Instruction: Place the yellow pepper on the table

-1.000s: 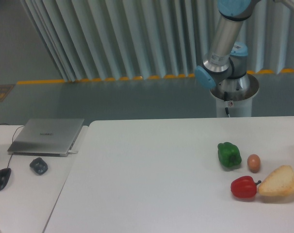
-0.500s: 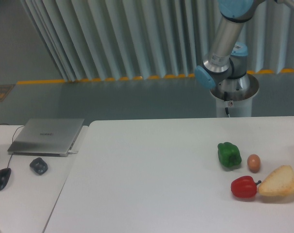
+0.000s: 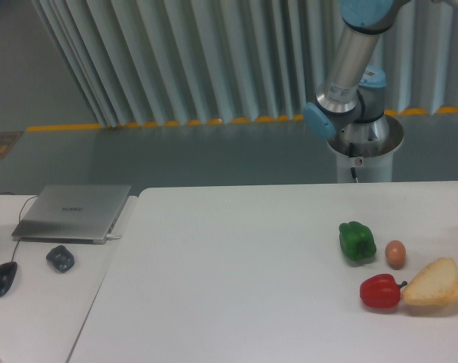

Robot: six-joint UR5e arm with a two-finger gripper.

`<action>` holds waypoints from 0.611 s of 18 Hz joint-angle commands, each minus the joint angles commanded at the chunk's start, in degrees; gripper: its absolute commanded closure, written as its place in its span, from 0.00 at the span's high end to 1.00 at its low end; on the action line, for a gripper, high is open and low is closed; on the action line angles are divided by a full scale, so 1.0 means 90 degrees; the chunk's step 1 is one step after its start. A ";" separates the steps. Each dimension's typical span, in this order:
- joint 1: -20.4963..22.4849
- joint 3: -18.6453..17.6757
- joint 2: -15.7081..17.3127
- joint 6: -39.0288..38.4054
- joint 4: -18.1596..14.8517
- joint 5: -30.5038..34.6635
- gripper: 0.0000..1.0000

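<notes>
The yellow pepper is out of view. The white table (image 3: 229,280) fills the lower part of the picture. Only the arm's base and lower links (image 3: 354,83) show behind the table's far edge; the arm rises out of the top of the picture, so my gripper is not in view.
On the table's right side lie a green pepper (image 3: 357,241), a small brown egg (image 3: 395,254), a red pepper (image 3: 380,292) and a pale piece of bread (image 3: 434,283). A smaller desk at the left carries a closed laptop (image 3: 74,212), a mouse (image 3: 3,277) and a small dark object (image 3: 60,258).
</notes>
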 joint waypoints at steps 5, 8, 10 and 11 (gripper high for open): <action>-0.0039 0.0078 0.0098 -0.0370 -0.0371 -0.0761 0.10; -0.0262 0.0078 0.0195 -0.1021 -0.0381 -0.0879 0.10; -0.0516 0.0078 0.0225 -0.1443 -0.0371 -0.0889 0.10; -0.0624 0.0078 0.0234 -0.1668 -0.0352 -0.0918 0.10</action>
